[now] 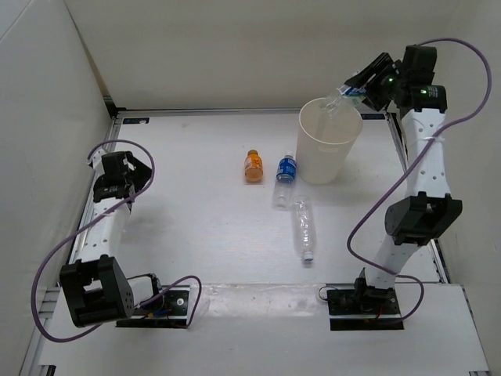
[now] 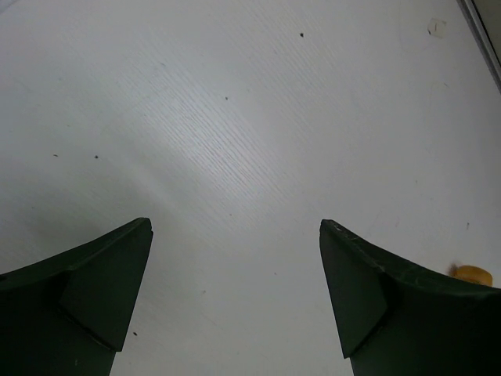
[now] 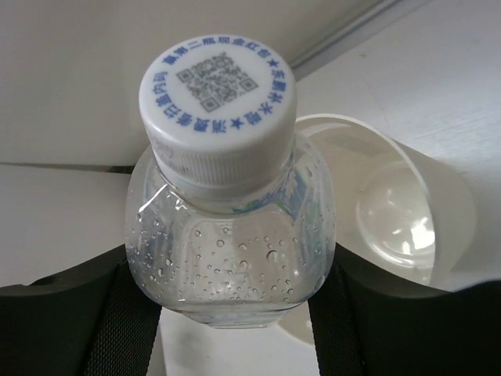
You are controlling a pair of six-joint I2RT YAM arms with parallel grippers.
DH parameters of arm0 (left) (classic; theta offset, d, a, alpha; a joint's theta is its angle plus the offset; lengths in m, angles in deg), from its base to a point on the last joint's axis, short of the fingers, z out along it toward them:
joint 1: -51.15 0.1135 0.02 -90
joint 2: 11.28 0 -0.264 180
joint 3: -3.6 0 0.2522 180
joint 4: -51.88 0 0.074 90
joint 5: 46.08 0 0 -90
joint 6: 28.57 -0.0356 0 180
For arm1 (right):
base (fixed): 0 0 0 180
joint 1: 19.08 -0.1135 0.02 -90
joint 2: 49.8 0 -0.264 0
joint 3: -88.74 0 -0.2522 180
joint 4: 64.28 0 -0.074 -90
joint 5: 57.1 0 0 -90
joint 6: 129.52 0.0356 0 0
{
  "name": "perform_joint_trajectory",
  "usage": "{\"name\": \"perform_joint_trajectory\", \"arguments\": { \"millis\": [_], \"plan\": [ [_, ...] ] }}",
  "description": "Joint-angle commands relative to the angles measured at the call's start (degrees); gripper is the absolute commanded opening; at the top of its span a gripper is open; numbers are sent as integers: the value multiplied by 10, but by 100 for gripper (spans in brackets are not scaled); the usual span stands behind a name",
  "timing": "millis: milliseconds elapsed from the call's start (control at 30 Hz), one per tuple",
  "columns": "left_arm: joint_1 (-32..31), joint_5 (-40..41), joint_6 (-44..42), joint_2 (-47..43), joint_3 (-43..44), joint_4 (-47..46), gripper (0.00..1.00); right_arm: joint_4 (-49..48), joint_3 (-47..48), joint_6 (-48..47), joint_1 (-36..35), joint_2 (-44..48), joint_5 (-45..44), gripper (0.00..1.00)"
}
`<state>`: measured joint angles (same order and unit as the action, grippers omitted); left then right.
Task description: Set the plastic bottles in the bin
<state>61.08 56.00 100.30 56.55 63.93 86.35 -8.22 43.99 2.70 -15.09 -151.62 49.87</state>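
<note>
My right gripper [image 1: 354, 90] is shut on a clear bottle with a white cap [image 3: 227, 204] and holds it tilted over the far right rim of the tall white bin [image 1: 322, 168]; the bin also shows in the right wrist view [image 3: 438, 196]. The bottle shows in the top view [image 1: 341, 95], base toward the bin. On the table lie a short orange bottle [image 1: 253, 166], a blue-labelled bottle [image 1: 285, 179] and a label-less clear bottle [image 1: 304, 228]. My left gripper [image 2: 235, 266] is open and empty over bare table at the far left [image 1: 129, 176]. The orange bottle's cap [image 2: 473, 275] peeks past its right finger.
White walls enclose the table at the back and left. A metal rail runs along the back edge [image 1: 227, 112]. Cables loop beside both arm bases [image 1: 55, 258].
</note>
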Motion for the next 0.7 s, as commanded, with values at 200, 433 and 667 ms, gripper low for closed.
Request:
{"name": "perform_joint_trajectory", "arguments": {
  "millis": [200,433,667],
  "plan": [
    [49,-119,28,56,83,66,99,140,126,-90,-77,-61,-197,50],
    [87,-140,31,64,63,43,99,167,123,-158,-133,-64,-285,63],
    [128,-230,69,90,51,39,99,193,103,-178,-161,-70,-311,71]
  ]
}}
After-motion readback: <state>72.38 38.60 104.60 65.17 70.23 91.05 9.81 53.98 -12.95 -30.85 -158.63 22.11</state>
